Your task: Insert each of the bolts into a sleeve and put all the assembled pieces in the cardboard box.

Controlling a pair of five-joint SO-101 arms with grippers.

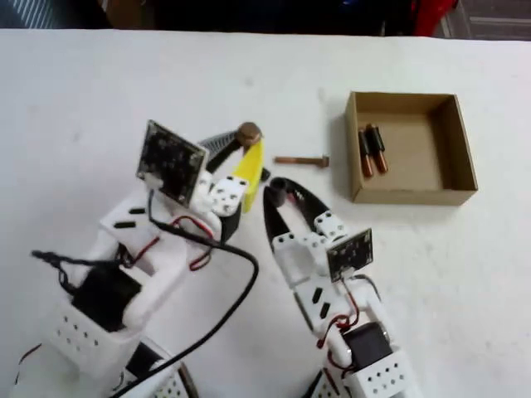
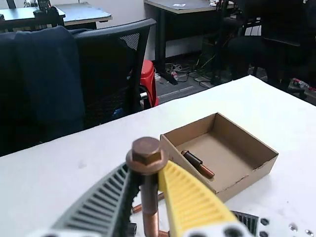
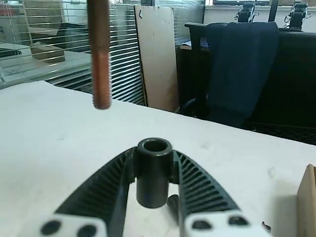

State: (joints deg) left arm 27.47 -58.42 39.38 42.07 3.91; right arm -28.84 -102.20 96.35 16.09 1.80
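White table (image 1: 99, 83), cardboard box (image 1: 411, 197) on it, 1 loose bolt (image 1: 303, 161) just beside the box

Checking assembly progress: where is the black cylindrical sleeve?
The black cylindrical sleeve stands upright, clamped in the right end effector, left of the brown cardboard box in the high view, near the copper-coloured bolt held by the left end effector.

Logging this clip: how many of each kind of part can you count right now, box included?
Bolts without a sleeve: 2, a bolt in the left gripper and a bolt lying outside the cardboard box
Sleeve on its own: 1, the sleeve in the right gripper
Assembled pieces in the box: 2
Cardboard box: 1
Total: 6
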